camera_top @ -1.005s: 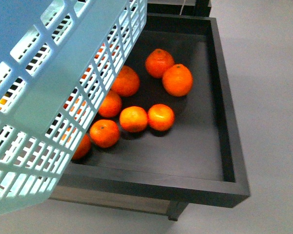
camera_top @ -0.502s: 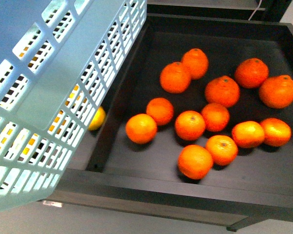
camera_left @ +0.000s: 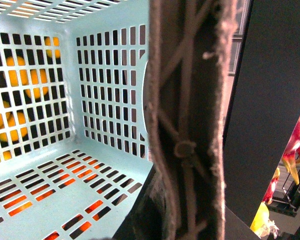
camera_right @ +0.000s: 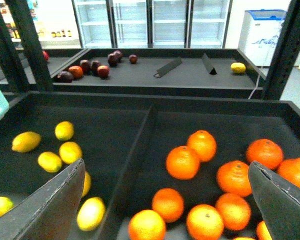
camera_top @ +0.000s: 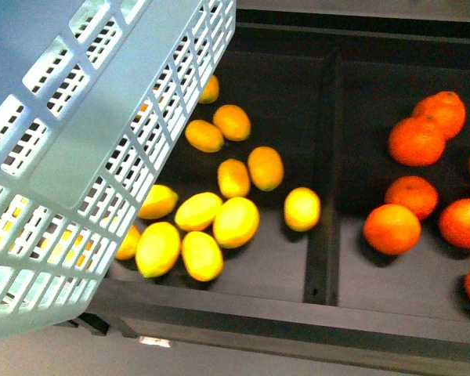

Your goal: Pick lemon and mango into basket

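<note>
- Far left in the front view, the basket [camera_top: 102, 141] hangs tilted above the left end of the bench [camera_top: 243, 309], clear of the fruit. It is light teal plastic with slotted walls. The left wrist view shows its slotted floor bare, with nothing inside.
- Left jaws: the basket's brown handle [camera_left: 190, 125] fills the left wrist view, right against the lens. I cannot tell how these jaws stand or whether they grip it.
- The left compartment holds a loose cluster of small, bright yellow, smooth, egg-shaped lemons. Some lie partly under the basket's edge.
- The lemon [camera_top: 301, 208] I would choose lies alone just beside the divider [camera_top: 325, 196], touching no other fruit.
- The right jaws [camera_right: 165, 165] are spread wide and hold nothing. They hover over the bench, and the divider runs between the two fingers in the right wrist view.
- For a clean pick, I judge the right arm should shift toward the yellow side and come straight down over the lone lemon.
- The jaws should straddle its narrow width so it cannot slip out endways, then close gently. The finger nearest the divider needs room, or it may catch on that wall.
- The right compartment holds oranges [camera_top: 392, 229], which are rounder and deep orange. They are not wanted.
- On the far shelf in the right wrist view sit some dark red fruits [camera_right: 95, 67], too small to name.
</note>
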`<state>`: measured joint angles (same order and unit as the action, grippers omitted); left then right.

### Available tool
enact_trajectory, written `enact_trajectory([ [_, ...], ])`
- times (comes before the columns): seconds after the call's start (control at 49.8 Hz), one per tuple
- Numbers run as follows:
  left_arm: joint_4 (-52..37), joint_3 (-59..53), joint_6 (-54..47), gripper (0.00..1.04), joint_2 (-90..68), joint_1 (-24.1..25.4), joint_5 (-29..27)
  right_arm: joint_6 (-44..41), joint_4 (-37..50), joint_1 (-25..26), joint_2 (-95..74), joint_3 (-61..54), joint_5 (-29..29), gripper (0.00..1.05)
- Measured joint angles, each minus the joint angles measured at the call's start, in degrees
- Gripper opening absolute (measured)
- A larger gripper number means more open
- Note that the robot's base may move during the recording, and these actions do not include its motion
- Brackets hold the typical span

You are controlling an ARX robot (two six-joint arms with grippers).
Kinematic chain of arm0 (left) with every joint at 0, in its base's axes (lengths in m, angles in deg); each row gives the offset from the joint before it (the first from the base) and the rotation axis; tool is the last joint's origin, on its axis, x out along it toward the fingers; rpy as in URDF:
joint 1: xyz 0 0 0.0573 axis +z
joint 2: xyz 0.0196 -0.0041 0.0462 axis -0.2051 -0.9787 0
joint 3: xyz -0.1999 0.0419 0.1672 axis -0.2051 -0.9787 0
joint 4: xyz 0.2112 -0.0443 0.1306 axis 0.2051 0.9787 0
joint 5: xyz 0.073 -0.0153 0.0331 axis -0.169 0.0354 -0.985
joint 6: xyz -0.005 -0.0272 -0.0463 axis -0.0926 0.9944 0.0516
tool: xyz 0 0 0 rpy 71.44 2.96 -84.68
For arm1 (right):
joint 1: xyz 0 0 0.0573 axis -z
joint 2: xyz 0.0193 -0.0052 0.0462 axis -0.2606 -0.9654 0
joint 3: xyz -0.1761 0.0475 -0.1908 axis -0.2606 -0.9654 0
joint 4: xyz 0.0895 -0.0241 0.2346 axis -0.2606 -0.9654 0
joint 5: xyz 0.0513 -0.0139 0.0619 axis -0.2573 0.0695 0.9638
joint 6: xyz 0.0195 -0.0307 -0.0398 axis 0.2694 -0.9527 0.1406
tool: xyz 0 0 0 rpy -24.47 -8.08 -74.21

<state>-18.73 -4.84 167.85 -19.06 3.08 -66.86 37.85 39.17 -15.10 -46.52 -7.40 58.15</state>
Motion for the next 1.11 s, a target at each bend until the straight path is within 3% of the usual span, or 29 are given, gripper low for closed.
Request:
enact_trajectory([
  [1.105, 0.0, 0.04, -0.02, 0.05, -0.02, 0.02, 0.04, 0.0, -0.07, -0.02, 0.04, 0.0, 0.11, 0.96],
])
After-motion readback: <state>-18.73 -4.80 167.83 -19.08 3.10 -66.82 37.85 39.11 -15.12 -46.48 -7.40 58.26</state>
